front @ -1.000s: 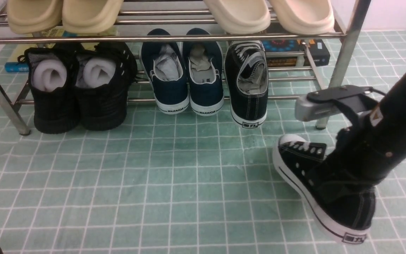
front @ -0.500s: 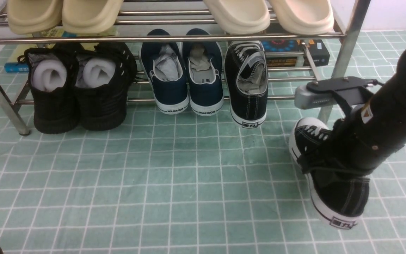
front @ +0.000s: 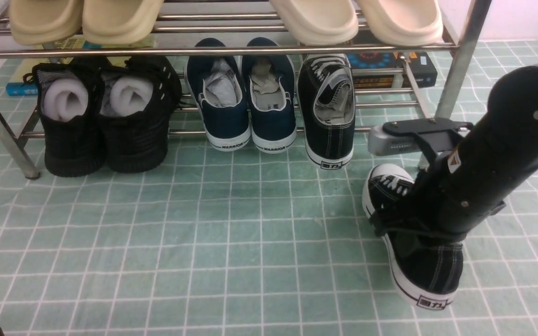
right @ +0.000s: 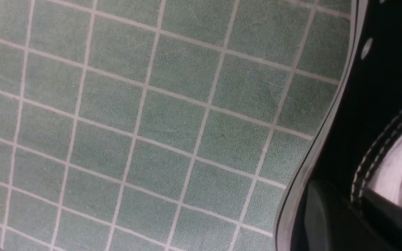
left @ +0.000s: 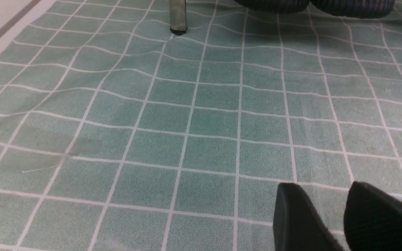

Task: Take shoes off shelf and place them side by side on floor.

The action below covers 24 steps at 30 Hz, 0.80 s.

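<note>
Found the right gripper [right: 347, 212] pinched on the side wall of one black canvas sneaker [front: 430, 266], with one finger [right: 318, 216] against the outer canvas and the other inside the collar. Located this sneaker at the right of the teal tiled floor [front: 231, 233], just in front of the right front leg of the shelf, white toe cap toward the shelf and heel label toward the camera. Could not tell whether the sole rested on the floor or hung just above it. Noted the black right forearm [front: 493, 158] crossing the middle of the sneaker in the front view.

Found the left gripper [left: 340, 223] spread, with floor showing in the gap between its two black fingertips and nothing held. Saw it low over bare floor, well apart from a shelf leg [left: 178, 17].

Located the second black canvas sneaker [front: 327, 112] on the lower tier of the chrome shelf [front: 213, 50], heel outward and overhanging the front rail, just beside the navy slip-ons [front: 245, 102]. Recorded the chunky black sneakers [front: 105, 116], stuffed with white rolls, at the left end of the same tier. Recorded two pairs of pale slippers [front: 357, 18] on the upper tier and dark boxes [front: 390, 65] behind the shelf.
</note>
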Tool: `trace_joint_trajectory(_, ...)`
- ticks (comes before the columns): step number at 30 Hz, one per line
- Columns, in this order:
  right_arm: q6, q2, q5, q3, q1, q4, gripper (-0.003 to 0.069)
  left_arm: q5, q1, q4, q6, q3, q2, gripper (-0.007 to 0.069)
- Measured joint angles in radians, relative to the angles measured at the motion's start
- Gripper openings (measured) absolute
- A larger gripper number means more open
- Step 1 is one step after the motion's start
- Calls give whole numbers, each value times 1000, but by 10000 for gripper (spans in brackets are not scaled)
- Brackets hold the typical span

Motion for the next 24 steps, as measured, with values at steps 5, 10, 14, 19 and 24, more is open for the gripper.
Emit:
trace_joint_trajectory(5, -1, 0, 34, -53, 60, -1, 24, 0, 0, 0, 0, 0, 0, 242)
trace_joint_trajectory(10, -2, 12, 38, -70, 90, 7, 25, 0, 0, 0, 0, 0, 0, 242)
trace_joint_trajectory(14, 1, 46, 44, -71, 93, 6, 27, 0, 0, 0, 0, 0, 0, 242)
trace_joint_trajectory(19, 15, 121, 46, -75, 93, 57, 30, 0, 0, 0, 0, 0, 0, 242)
trace_joint_trajectory(24, 17, 150, 44, -75, 98, 122, 55, 0, 0, 0, 0, 0, 0, 242)
